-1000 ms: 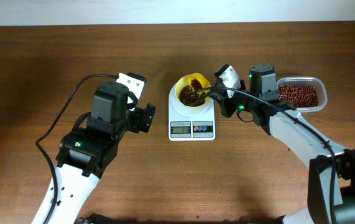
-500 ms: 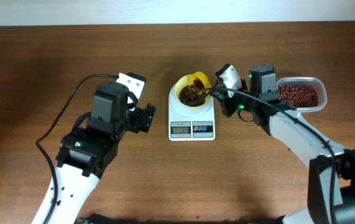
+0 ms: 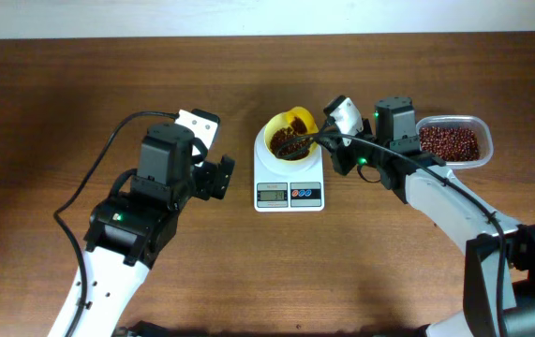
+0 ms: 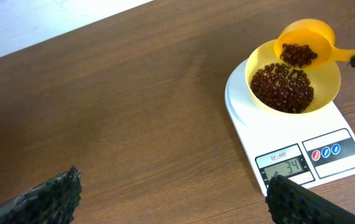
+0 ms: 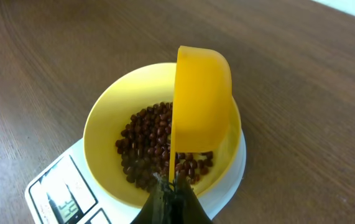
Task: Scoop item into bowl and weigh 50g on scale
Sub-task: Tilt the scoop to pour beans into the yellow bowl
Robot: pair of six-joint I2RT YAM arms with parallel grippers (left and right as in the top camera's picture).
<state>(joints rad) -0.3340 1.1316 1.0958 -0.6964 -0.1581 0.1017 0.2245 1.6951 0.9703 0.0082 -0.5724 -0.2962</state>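
The yellow bowl (image 3: pixel 289 140) stands on the white scale (image 3: pixel 289 183) and holds red-brown beans (image 4: pixel 282 87); the display (image 4: pixel 283 167) reads 34. My right gripper (image 5: pixel 173 196) is shut on the handle of a yellow scoop (image 5: pixel 202 93), tipped on its side over the bowl (image 5: pixel 106 124), with beans still in it (image 4: pixel 298 54). My left gripper (image 4: pixel 171 199) is open and empty over bare table left of the scale (image 4: pixel 289 134). More beans fill the clear tub (image 3: pixel 452 142) at the right.
The clear tub sits right of the right arm near the far edge. A pale wall strip (image 3: pixel 267 17) runs along the back of the wooden table (image 3: pixel 248 262).
The scoop has tipped a little further over the bowl, and beans have dropped from it. The left arm has not moved.
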